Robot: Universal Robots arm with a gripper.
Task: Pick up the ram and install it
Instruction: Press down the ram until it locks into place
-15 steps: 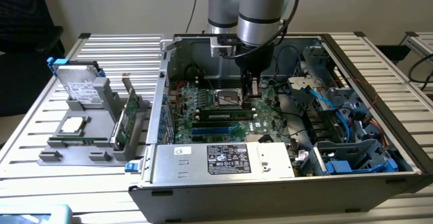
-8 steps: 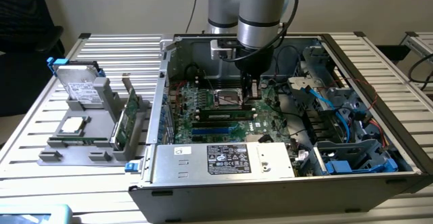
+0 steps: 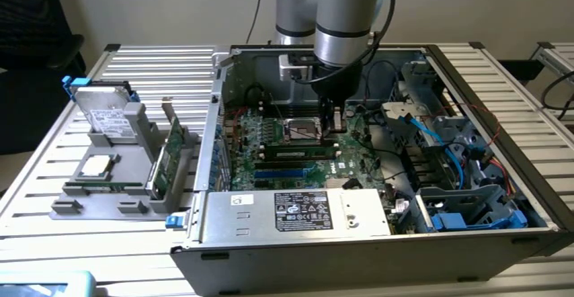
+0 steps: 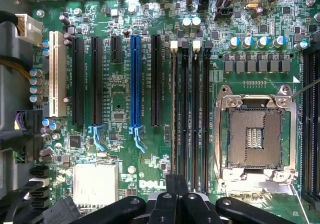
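One ram point(image 3: 300, 153) beside end effector point(image 3: 337, 123)

"DELL" — on the motherboard point(image 4: 125, 89)

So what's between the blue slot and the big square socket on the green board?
In the wrist view, a long black slot and then several narrow black slots lie between the blue slot and the square socket.

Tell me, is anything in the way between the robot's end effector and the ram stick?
Nothing visible. The ram stick sits on the green board, and the end effector hangs right over one end of it, with no cable between them.
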